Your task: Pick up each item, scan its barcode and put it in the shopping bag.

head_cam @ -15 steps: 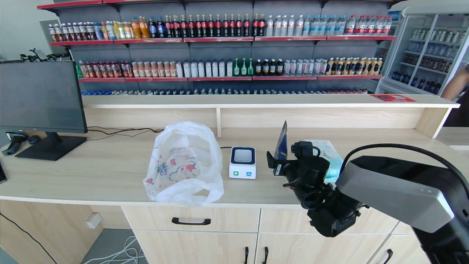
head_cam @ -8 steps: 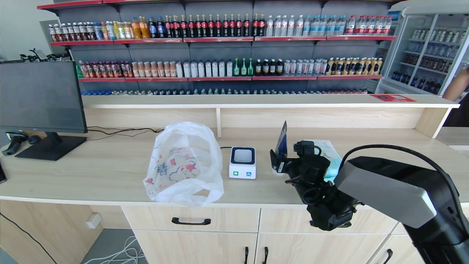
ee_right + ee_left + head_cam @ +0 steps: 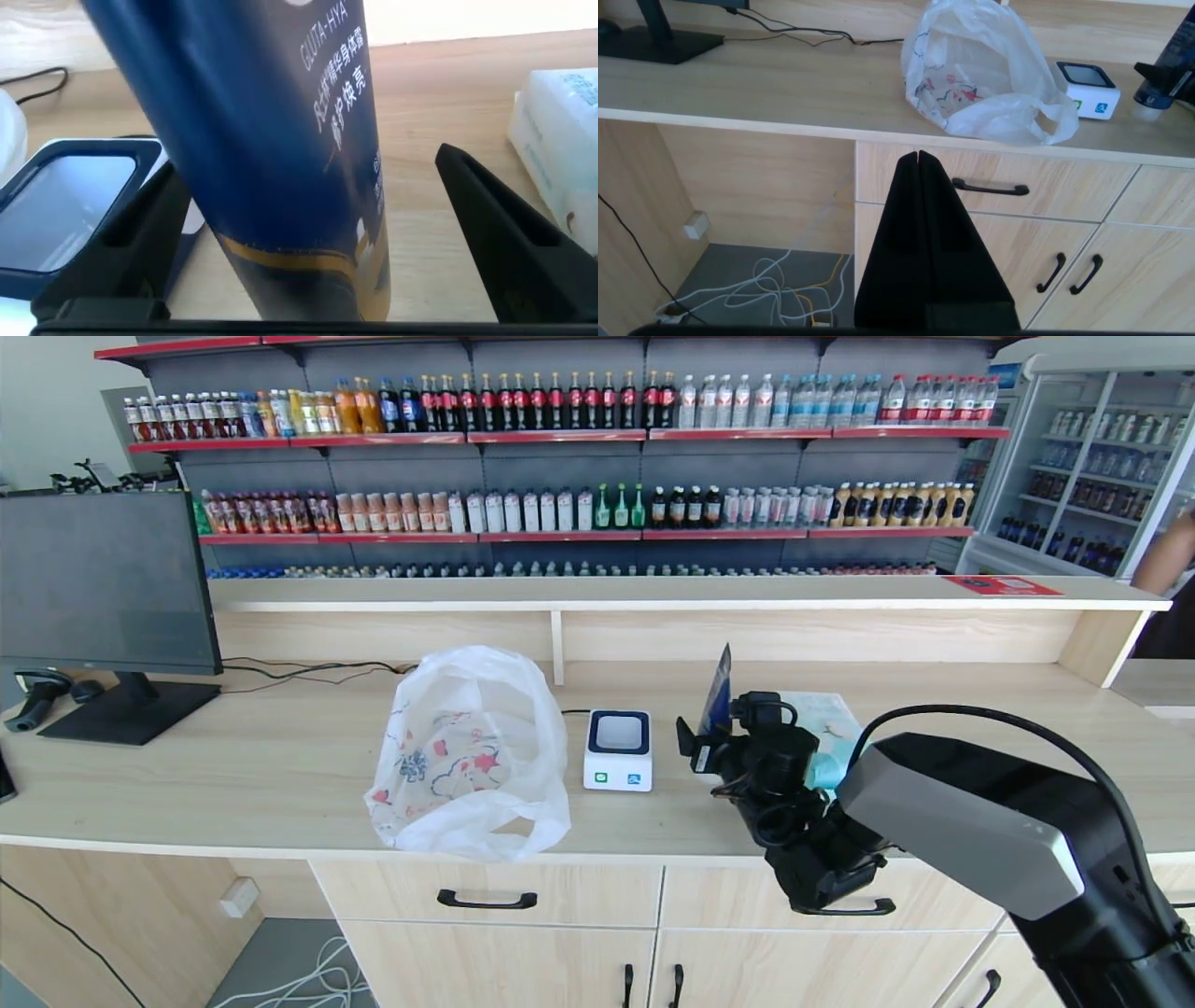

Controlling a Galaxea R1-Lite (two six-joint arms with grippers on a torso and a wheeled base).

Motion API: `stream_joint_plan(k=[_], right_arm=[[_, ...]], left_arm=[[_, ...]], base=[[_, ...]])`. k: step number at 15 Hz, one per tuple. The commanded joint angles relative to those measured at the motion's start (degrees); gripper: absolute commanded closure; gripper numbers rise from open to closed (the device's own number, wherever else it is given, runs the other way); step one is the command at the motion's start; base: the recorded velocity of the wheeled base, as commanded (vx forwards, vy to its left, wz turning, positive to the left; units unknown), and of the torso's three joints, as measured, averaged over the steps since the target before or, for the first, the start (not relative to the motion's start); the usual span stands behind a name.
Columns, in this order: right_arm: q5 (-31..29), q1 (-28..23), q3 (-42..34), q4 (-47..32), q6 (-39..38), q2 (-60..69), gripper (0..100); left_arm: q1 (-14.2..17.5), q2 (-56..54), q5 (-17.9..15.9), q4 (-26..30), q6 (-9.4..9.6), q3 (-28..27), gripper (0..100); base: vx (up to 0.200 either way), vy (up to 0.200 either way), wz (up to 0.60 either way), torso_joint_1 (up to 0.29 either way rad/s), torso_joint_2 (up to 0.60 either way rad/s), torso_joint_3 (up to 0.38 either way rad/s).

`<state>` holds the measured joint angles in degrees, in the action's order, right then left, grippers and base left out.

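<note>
Inside shopping bag [image 3: 487, 678] on counter [image 3: 233, 775]: printed pkt [image 3: 446, 761]

Counter [image 3: 280, 775] layout, left to right
Standing at far left: monitor [image 3: 103, 583]. Slumping mid-counter: shopping bag [image 3: 471, 751]. Sitting just right of it: scanner [image 3: 617, 749]. Standing upright further right: tube [image 3: 719, 691]. Lying right of that: tissue pack [image 3: 826, 711].

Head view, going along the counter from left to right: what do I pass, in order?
Monitor → shopping bag → barcode scanner → upright blue tube → pale green pack.
</note>
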<state>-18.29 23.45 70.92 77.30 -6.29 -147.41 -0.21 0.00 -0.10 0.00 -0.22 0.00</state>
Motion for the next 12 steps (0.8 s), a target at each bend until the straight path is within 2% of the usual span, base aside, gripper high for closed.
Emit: stream_joint_plan(k=[1, 9, 10, 12], right_arm=[[-0.08, -0.78, 3.52, -1.1, 0.05, -0.86, 0], [-0.52, -2.27, 4.49, -1.63, -0.04, -1.21, 0], [-0.52, -2.45, 4.49, -1.63, 0.05, -1.39, 100], [-0.43, -2.54, 4.66, -1.45, -0.04, -1.3, 100]], left_arm=[[0.03, 0.0, 0.01, 0.0, -0.04, 0.0, 100], [0.03, 0.0, 0.01, 0.0, -0.04, 0.0, 100], [0.03, 0.0, 0.01, 0.0, -0.04, 0.0, 100], [0.03, 0.0, 0.01, 0.0, -0.04, 0.0, 100]], base=[[0.0, 0.0, 0.0, 0.0, 0.0, 0.0], [0.0, 0.0, 0.0, 0.0, 0.0, 0.0], [0.0, 0.0, 0.0, 0.0, 0.0, 0.0], [0.0, 0.0, 0.0, 0.0, 0.0, 0.0]])
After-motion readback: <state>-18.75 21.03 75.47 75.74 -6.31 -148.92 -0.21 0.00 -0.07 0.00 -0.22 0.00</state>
